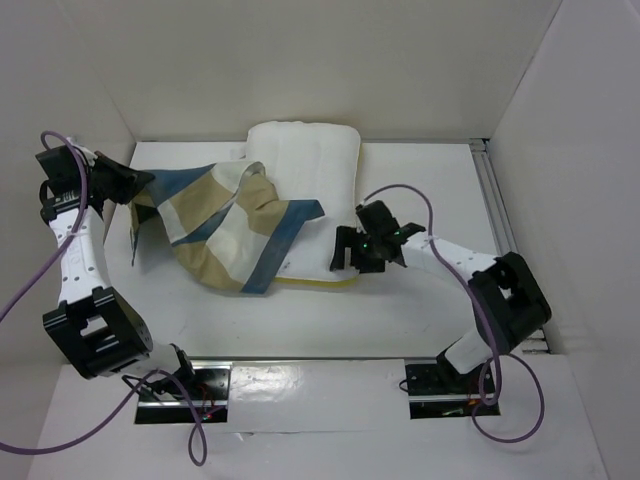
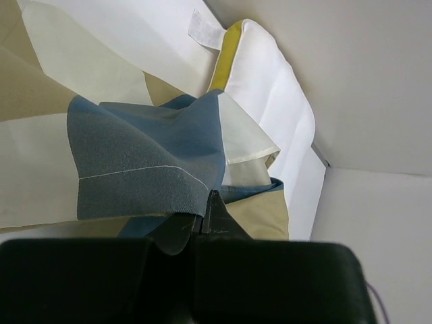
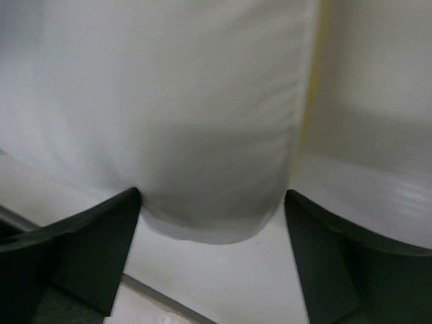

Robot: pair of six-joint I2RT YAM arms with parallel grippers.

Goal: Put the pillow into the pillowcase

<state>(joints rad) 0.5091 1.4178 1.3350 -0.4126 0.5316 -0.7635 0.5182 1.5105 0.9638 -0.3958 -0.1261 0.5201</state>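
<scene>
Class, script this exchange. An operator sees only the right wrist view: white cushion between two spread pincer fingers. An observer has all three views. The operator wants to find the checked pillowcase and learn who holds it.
Operator: I see only white cushion. Where is the pillowcase?
Observer: The pillowcase lies crumpled and draped across the left part of the pillow.
Operator: Is anything gripping it?
Observer: Yes, the left pincer is shut on a blue patch of it, out to the left.
</scene>
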